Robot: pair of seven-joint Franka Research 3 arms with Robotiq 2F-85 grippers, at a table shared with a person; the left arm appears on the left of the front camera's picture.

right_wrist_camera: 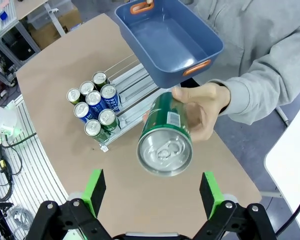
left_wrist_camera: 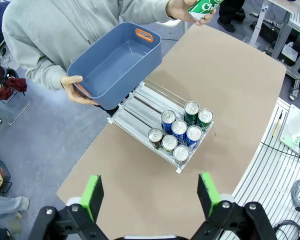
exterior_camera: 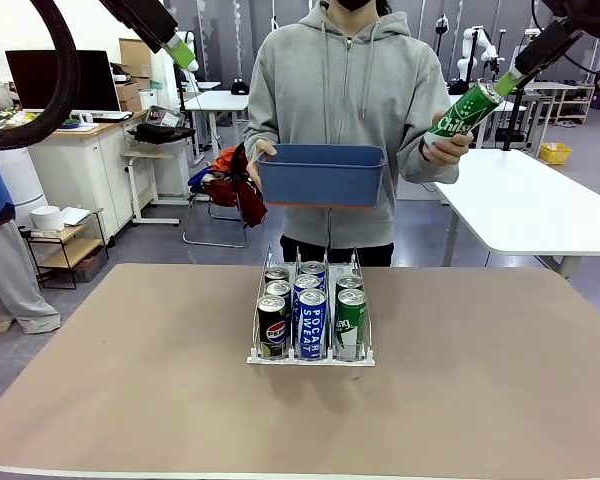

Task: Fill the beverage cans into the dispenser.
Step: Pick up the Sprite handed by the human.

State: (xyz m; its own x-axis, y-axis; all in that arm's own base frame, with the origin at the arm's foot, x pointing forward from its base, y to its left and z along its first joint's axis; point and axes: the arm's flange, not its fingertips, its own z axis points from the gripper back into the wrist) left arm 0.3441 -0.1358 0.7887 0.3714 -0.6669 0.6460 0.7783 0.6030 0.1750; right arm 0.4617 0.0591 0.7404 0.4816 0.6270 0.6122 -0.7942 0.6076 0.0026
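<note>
The brown tabletop (exterior_camera: pixel 460 380) carries the dispenser (exterior_camera: pixel 311 352) at centre, eight beverage cans (exterior_camera: pixel 311 318) upright in its three lanes. Both the left gripper (left_wrist_camera: pixel 150 197) and right gripper (right_wrist_camera: pixel 152 192) stand wide apart, holding nothing. Across the table, a person holds a blue bin (exterior_camera: pixel 321 173) and offers a green can (right_wrist_camera: pixel 165 135) toward the right gripper; white tables (exterior_camera: pixel 540 205) fill the room behind.

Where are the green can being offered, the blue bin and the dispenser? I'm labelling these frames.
green can (right_wrist_camera: pixel 166 132), right wrist view, on its green side wall.
blue bin (exterior_camera: pixel 320 178), front view, on its front wall.
dispenser (left_wrist_camera: pixel 140 111), left wrist view, on its bare lanes.
</note>
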